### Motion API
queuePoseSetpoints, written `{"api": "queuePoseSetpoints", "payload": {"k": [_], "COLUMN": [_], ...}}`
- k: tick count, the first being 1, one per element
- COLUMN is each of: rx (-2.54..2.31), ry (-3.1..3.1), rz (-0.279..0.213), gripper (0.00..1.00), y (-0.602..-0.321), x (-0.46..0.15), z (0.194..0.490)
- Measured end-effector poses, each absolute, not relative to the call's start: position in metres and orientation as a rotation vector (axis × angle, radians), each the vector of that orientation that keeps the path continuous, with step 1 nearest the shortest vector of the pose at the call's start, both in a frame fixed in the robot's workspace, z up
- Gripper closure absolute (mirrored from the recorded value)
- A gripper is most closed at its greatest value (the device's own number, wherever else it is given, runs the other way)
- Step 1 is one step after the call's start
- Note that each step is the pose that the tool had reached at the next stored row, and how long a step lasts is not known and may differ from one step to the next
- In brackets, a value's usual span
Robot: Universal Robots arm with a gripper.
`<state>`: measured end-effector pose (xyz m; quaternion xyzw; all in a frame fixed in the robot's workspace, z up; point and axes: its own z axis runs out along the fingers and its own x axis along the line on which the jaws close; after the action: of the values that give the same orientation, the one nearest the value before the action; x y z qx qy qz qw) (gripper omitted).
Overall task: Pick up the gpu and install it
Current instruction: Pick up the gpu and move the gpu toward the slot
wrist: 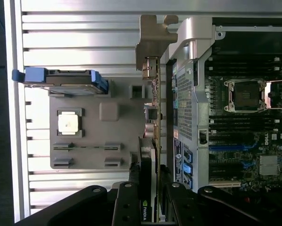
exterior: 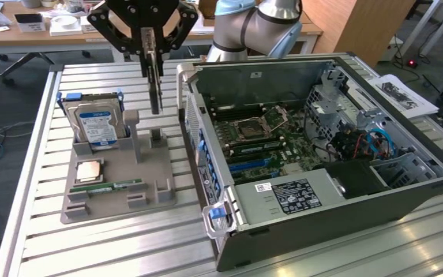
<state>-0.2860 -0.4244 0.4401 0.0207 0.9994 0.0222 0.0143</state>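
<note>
Exterior view: the fingers grip the gpu by its upper end. It hangs upright above the grey holder, between the hard drive on the exterior view's left and the open computer case. Wrist view: the gpu lies edge-on, clamped between the fingers, just beside the case.

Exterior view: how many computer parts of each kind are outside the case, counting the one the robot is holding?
Hard drive: 1
Processor chip: 1
RAM stick: 1
gpu, held in the gripper above the grey tray: 1
Total: 4
</note>
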Motion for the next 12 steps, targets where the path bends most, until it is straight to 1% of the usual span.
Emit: {"api": "queuePoseSetpoints", "payload": {"k": [12], "rx": [0.064], "ry": [3.112], "rz": [0.070], "gripper": [0.73], "y": [-0.424], "x": [-0.260], "z": [0.440]}}
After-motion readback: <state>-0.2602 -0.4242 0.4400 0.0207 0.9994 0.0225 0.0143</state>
